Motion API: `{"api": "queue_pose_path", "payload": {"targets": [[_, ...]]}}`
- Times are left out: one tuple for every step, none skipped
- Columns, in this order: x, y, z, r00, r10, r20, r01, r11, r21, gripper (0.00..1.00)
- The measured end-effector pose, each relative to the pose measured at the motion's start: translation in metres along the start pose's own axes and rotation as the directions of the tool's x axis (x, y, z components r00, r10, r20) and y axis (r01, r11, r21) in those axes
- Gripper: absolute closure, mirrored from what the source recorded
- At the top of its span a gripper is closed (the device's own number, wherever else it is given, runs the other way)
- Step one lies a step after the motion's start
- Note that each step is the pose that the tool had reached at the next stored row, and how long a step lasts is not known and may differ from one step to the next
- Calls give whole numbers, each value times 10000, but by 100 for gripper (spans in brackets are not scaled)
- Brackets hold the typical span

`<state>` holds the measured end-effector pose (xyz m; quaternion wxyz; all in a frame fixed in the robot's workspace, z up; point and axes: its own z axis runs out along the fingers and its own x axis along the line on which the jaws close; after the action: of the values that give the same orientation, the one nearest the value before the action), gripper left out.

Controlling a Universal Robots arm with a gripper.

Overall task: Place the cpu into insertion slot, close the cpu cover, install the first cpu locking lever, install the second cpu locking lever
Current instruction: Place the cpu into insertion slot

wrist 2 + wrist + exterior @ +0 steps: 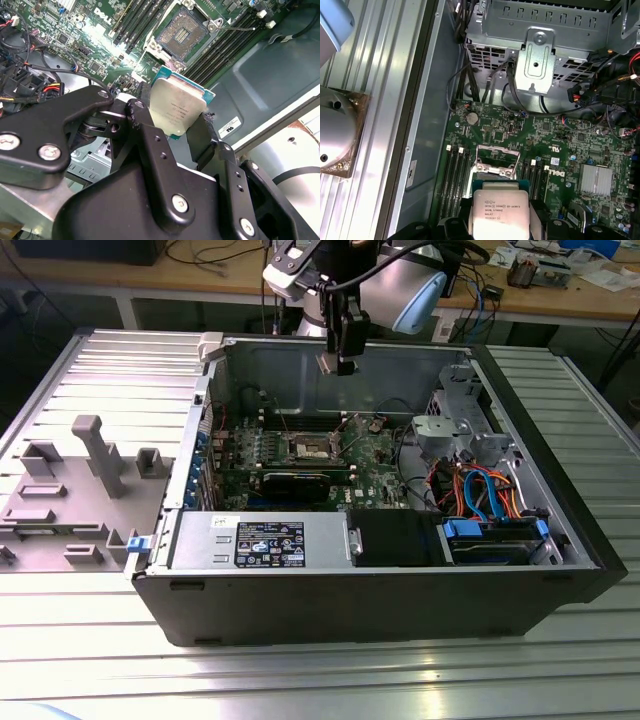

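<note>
Black fingers (145, 130) of the gripper (172, 112) are clamping the cpu (179, 105) by two opposite edges, holding it in the air above the motherboard (85, 45). Beyond it, the socket (181, 34) is lying uncovered, its contacts showing. In the exterior view, the gripper is hanging over the open case (350, 590).

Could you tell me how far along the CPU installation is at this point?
Done: the cpu has been picked up. In hand: the gripper holds it by its edges above the open case, over the motherboard. Left: the socket is empty, so the cpu still has to be placed in it.
</note>
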<state>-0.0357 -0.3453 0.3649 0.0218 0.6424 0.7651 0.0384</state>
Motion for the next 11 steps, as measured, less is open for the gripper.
{"api": "queue_pose_path", "payload": {"targets": [[0,0,0,10000,0,0,0,10000,0,47],[0,0,0,10000,1,0,-1,10000,0,47],[0,0,0,10000,1,0,-1,10000,0,47],[0,0,0,10000,4,1,-4,10000,0,47],[0,0,1,10000,22,2,-22,10000,-1,47],[0,0,1,10000,51,4,-51,10000,-1,47],[0,0,2,10000,86,7,-86,10000,-2,47],[0,0,2,9999,117,9,-117,9999,-3,47],[0,0,2,9999,140,12,-140,9999,-3,47],[0,0,2,9999,163,14,-163,9999,-3,47],[0,0,2,9998,183,16,-183,9998,-3,47]]}}
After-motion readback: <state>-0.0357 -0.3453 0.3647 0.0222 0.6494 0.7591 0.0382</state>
